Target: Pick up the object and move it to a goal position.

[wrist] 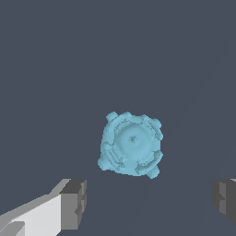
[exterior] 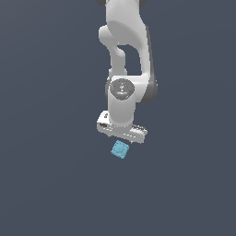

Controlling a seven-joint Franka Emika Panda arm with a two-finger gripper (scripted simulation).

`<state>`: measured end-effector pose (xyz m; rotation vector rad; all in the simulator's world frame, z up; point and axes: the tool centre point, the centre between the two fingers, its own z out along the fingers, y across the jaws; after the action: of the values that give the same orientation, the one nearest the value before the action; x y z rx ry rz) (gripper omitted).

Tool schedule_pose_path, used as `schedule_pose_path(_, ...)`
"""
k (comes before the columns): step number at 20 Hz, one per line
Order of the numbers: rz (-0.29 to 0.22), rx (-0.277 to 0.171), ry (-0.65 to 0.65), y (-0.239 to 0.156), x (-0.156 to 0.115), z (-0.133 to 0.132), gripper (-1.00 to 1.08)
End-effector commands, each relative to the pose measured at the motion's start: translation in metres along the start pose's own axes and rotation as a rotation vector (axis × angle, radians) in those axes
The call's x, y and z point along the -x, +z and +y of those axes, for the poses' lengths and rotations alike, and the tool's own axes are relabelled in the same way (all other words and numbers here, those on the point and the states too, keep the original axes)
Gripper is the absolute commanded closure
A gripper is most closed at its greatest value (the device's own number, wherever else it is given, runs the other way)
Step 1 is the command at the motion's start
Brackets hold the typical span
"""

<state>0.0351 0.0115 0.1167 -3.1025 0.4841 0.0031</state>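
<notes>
While the white arm (exterior: 124,55) reaches down through the middle of the exterior view, its gripper (exterior: 122,133) hangs over a plain dark grey-blue floor (exterior: 46,184), tilted slightly so that its body slopes downward toward the exterior view's right. The object (exterior: 120,149), a small light-blue block, lies just beneath that gripper body and appears as a tilted square, narrower than the gripper above it. From this view it cannot be determined whether the block rests on the floor or whether anything touches it.

In the wrist view, the object (wrist: 131,144) presents as a lumpy, rounded shape with concentric ridges and a small central bump, with knobbly corners projecting from its outline. The two dark grey fingertips (wrist: 73,204) stand wide apart at either edge of the picture, and the gripper (wrist: 150,203) midpoint falls on bare floor (wrist: 55,55) near the block. The gap between the fingers is clearly wider than the object. Neither finger contacts the block; it lies ahead of the fingertips, not between them, and roughly centred on the span. Nothing is held
</notes>
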Motion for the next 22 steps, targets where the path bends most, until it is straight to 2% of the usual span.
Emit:
schedule_pose_path(1, 0.001, 0.000, 0.054, 0.009, -0.005, -0.001, -0.92)
schedule_pose_path(10, 0.002, 0.001, 0.157, 0.026, -0.014, -0.004, -0.92)
schedule_pose_path(17, 0.002, 0.001, 0.159, 0.030, -0.014, -0.003, -0.92)
schedule_pose_path(22, 0.002, 0.001, 0.161, 0.050, -0.013, -0.003, -0.92)
